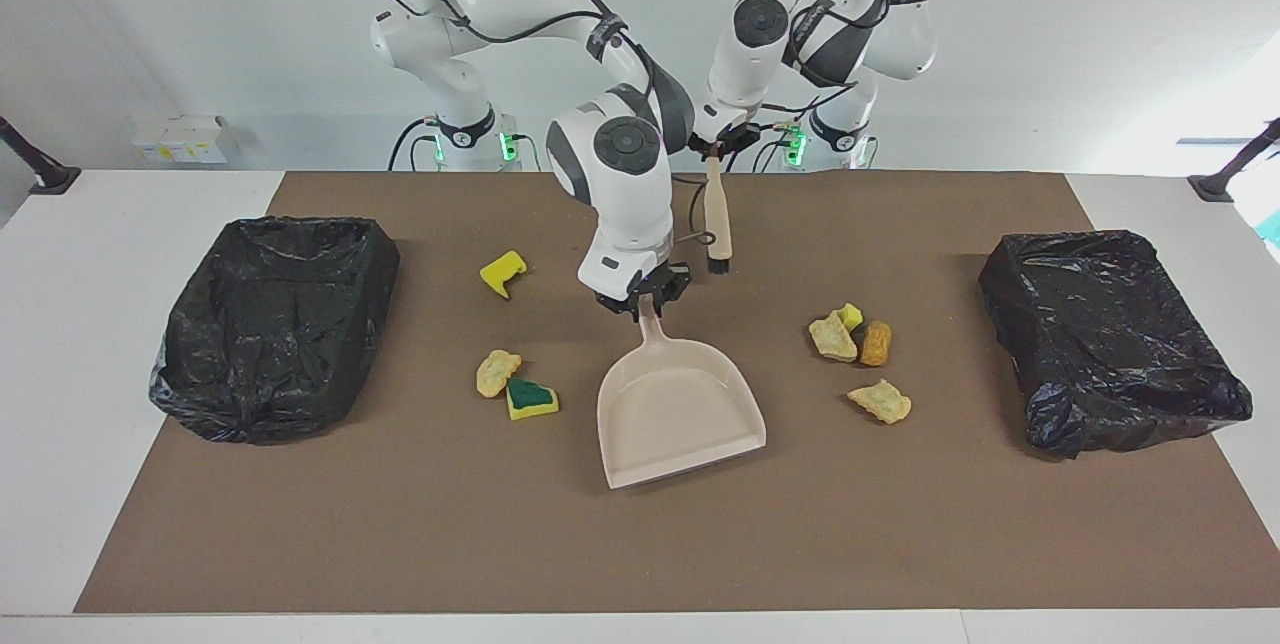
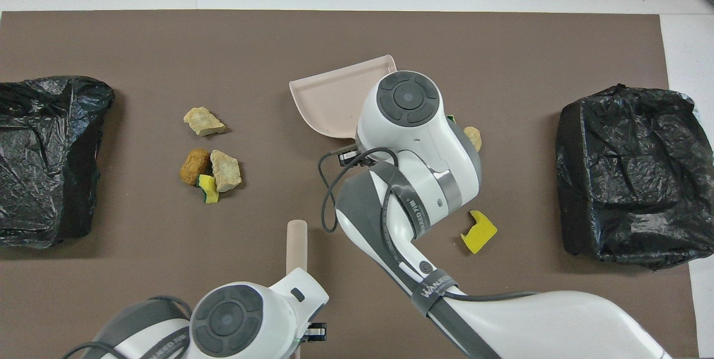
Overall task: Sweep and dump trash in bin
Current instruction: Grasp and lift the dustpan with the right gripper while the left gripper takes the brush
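My right gripper [image 1: 645, 302] is shut on the handle of the beige dustpan [image 1: 680, 404], which is held above mid-table with its mouth pointing away from the robots; its pan also shows in the overhead view [image 2: 334, 97]. My left gripper [image 1: 715, 146] is shut on the beige brush [image 1: 717, 214], held about level with the black bristles [image 1: 718, 266] well above the mat. Toward the right arm's end lie a yellow scrap [image 1: 503, 272], a tan lump [image 1: 497, 372] and a green-faced sponge bit [image 1: 531, 398]. Toward the left arm's end lie a tan lump [image 1: 832, 336], a yellow-green bit [image 1: 851, 315], an orange lump [image 1: 876, 343] and another tan lump [image 1: 880, 401].
A bin lined with a black bag [image 1: 275, 319] stands at the right arm's end and another [image 1: 1110, 339] at the left arm's end. A brown mat [image 1: 640, 544] covers the table. In the overhead view my right arm [image 2: 413, 141] hides the dustpan's handle and the green-faced bit.
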